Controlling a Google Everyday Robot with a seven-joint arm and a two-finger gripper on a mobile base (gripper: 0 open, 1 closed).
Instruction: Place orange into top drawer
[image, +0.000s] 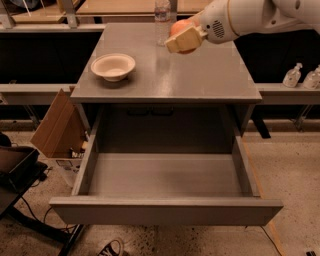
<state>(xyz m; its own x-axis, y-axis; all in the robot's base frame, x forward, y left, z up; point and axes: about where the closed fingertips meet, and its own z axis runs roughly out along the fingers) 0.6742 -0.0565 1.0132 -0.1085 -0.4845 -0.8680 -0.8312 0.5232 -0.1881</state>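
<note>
The orange (179, 25), a small, smooth, round fruit, is clamped in the tool (182, 34) and held in the air above the far half of the table (210, 80). One beige finger (186, 40) crosses the near face of the fruit; the other is hidden behind it. The fruit is judged light and firm, with a skin that yields a little and may slip. A hold across its widest girth, as here, suits it best, with moderate pressure so that it neither rolls out nor bruises. Just behind the tool and to its left stands a clear bottle (162, 15). Lower and well to the tool's left, a beige bowl (113, 66) rests on the table. The top drawer (165, 175) is pulled open, well below the tool and nearer the camera, with nothing showing in its grey interior. The remaining step is judged to be carrying the fruit forward past the table's front edge and down into the drawer before release.
</note>
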